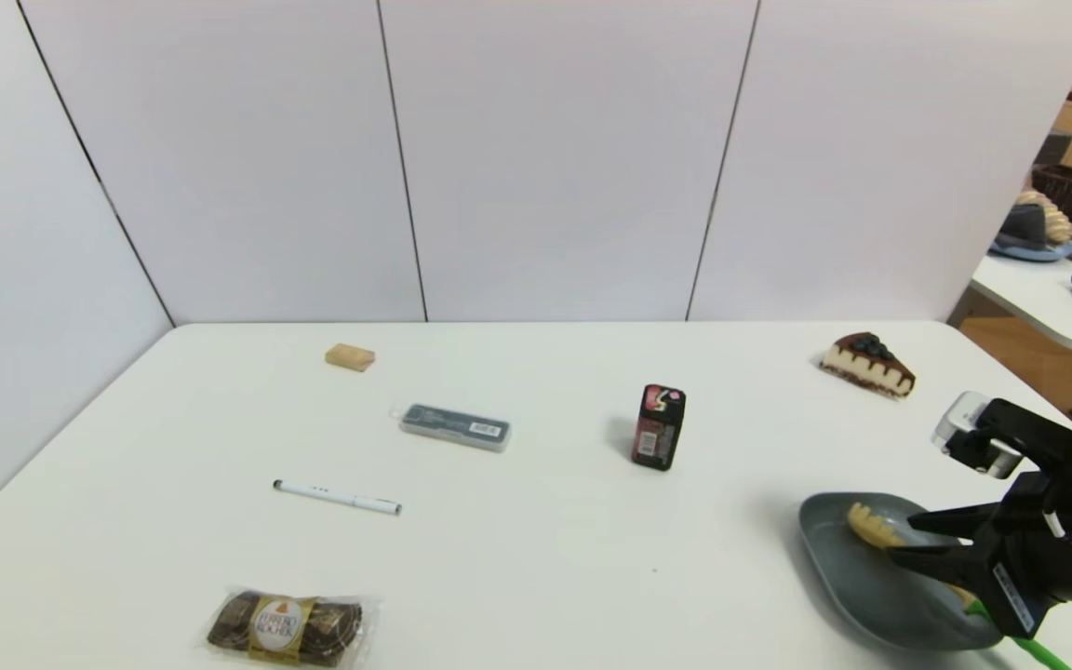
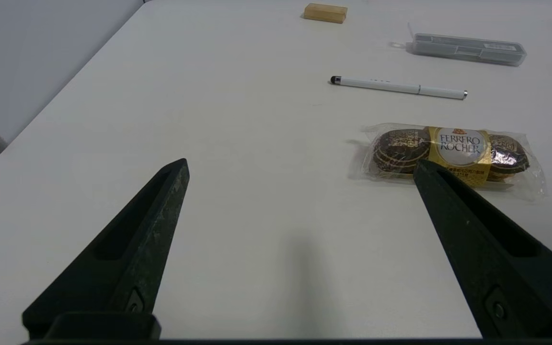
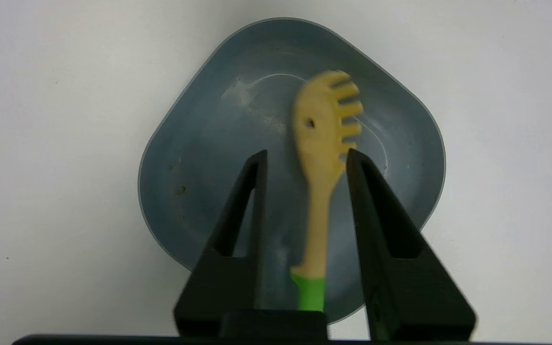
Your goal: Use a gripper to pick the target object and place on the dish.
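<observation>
Parted jaws on the right gripper [image 1: 899, 540] stand over the dish [image 1: 838, 568] near the table's [image 1: 536, 558] front right corner in the head view; the spaghetti server [image 1: 871, 529] lies with its toothed head on the dish, its green handle reaching past the dish's front rim.

From the left wrist, the left gripper [image 2: 300, 167] has its 2 fingers spread wide, holding nothing, above bare table beside the chocolate pack [image 2: 448, 153], with the pen [image 2: 398, 87] beyond.

From the right wrist, the server's neck runs between the 2 fingers [image 3: 242, 206], touching neither.
</observation>
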